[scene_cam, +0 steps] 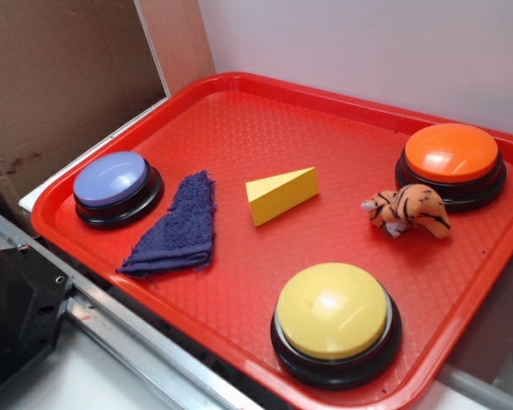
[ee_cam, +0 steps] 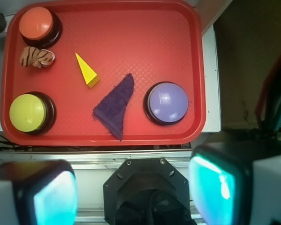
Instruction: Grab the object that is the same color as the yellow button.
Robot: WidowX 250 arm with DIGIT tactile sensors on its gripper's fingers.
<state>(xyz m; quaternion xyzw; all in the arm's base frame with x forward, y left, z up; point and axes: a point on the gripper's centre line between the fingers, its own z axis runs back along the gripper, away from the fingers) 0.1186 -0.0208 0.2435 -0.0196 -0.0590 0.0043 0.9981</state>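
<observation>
A small yellow wedge block, the object (scene_cam: pixel 281 194) (ee_cam: pixel 86 70), lies near the middle of the red tray (scene_cam: pixel 239 111) (ee_cam: pixel 145 28). The yellow button (scene_cam: pixel 334 312) (ee_cam: pixel 29 113), a big dome on a black base, sits at the tray's front right in the exterior view. My gripper (ee_cam: pixel 133 190) shows only in the wrist view, high above and outside the tray's near edge. It is open, and between its teal pads (ee_cam: pixel 214 187) I see only the black robot base. The exterior view does not show the gripper.
On the tray also sit an orange button (scene_cam: pixel 451 162) (ee_cam: pixel 36 25), a lavender-blue button (scene_cam: pixel 114 184) (ee_cam: pixel 167 102), a striped plush tiger (scene_cam: pixel 409 209) (ee_cam: pixel 36 56) and a dark blue cloth (scene_cam: pixel 178 229) (ee_cam: pixel 114 108). A metal rail (scene_cam: pixel 128 333) runs along the tray's near side.
</observation>
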